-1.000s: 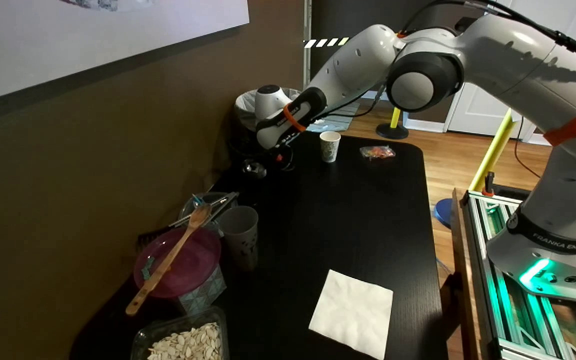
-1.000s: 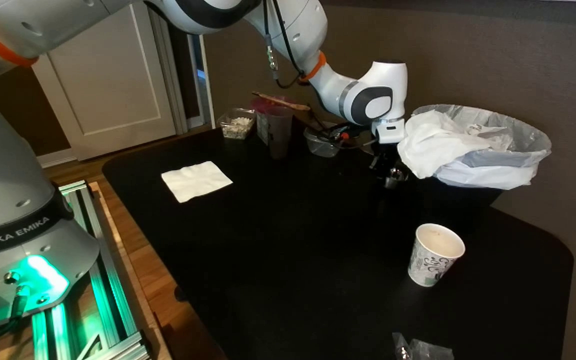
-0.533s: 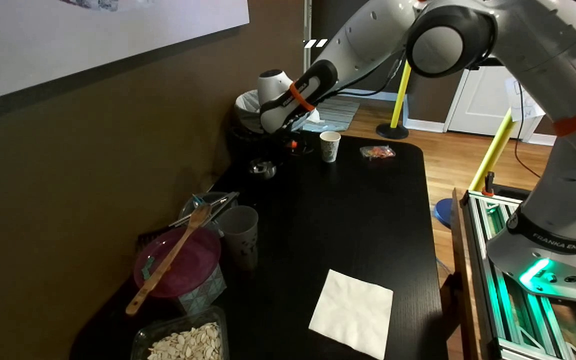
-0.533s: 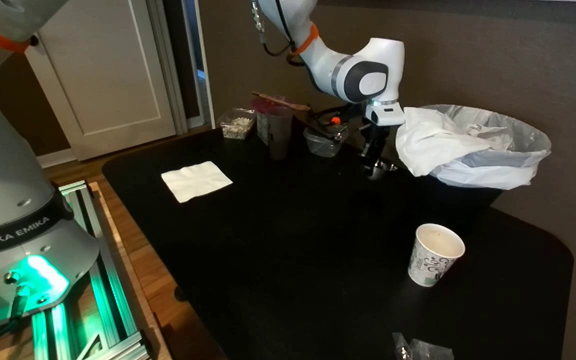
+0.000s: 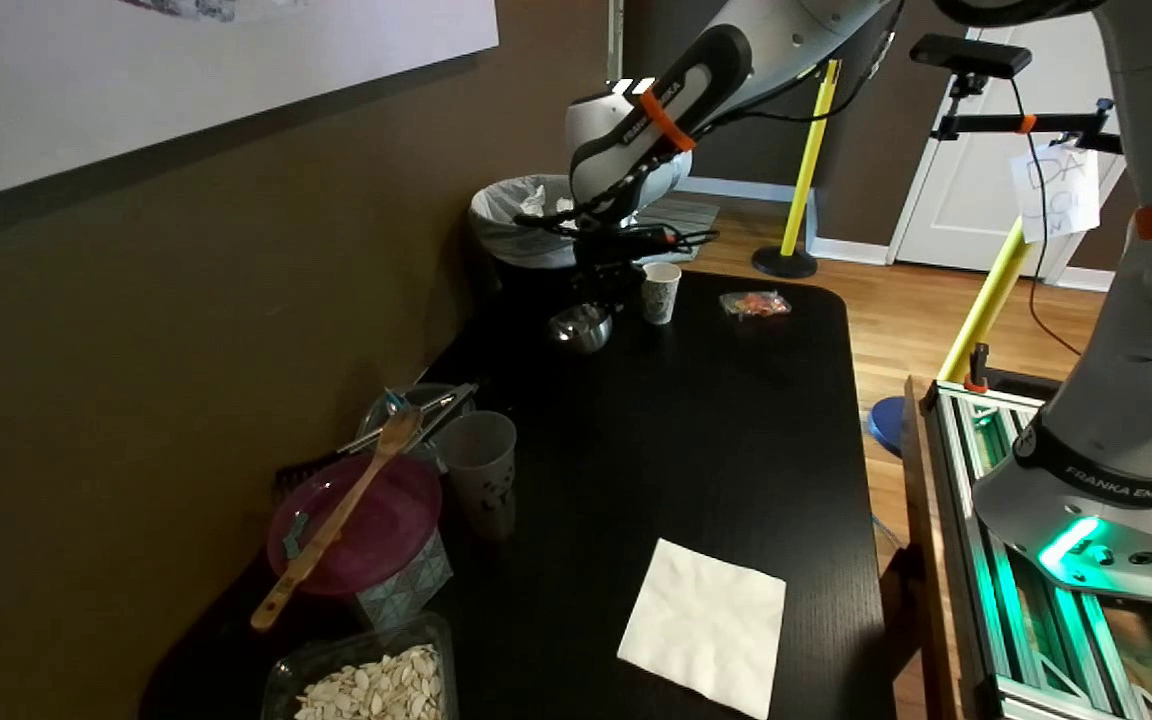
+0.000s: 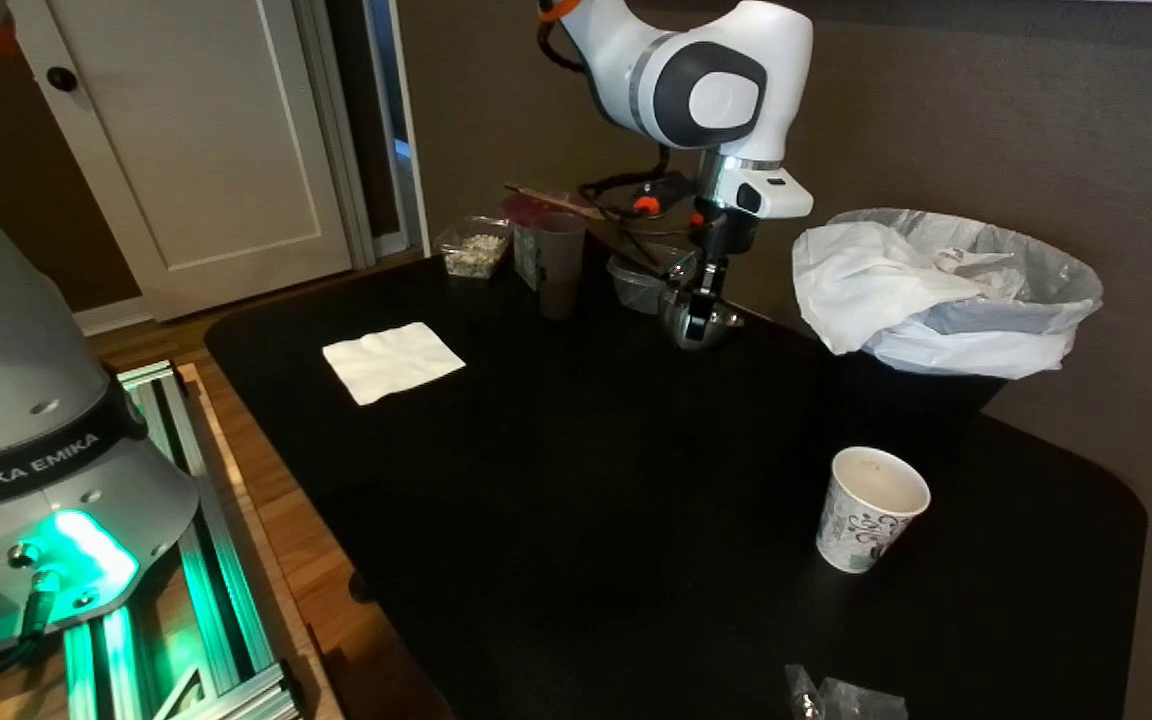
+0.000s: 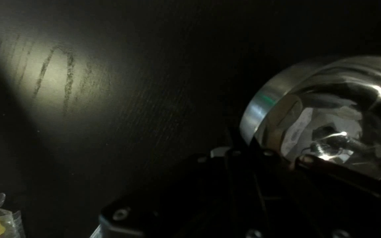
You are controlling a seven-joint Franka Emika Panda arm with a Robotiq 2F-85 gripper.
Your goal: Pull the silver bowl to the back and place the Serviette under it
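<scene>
- Plainly, the silver bowl [image 7: 326, 115] is at the tip of the end effector [image 6: 699, 318], which is clamped on its rim; whether its base touches the desk [image 6: 586, 480] cannot be told.
- The arm [image 6: 721, 100] reaches out over the desk, bent at the wrist, the end effector pointing down.
- The Serviette [image 5: 704, 628] lies flat on the desk, well apart from the silver bowl.
- Counted: one silver bowl, one Serviette, one paper cup [image 6: 866, 515], one tall cup [image 5: 481, 470], one wooden spoon [image 5: 336, 523] across one magenta dish [image 5: 391, 530], one clear packet [image 5: 754, 304].
</scene>
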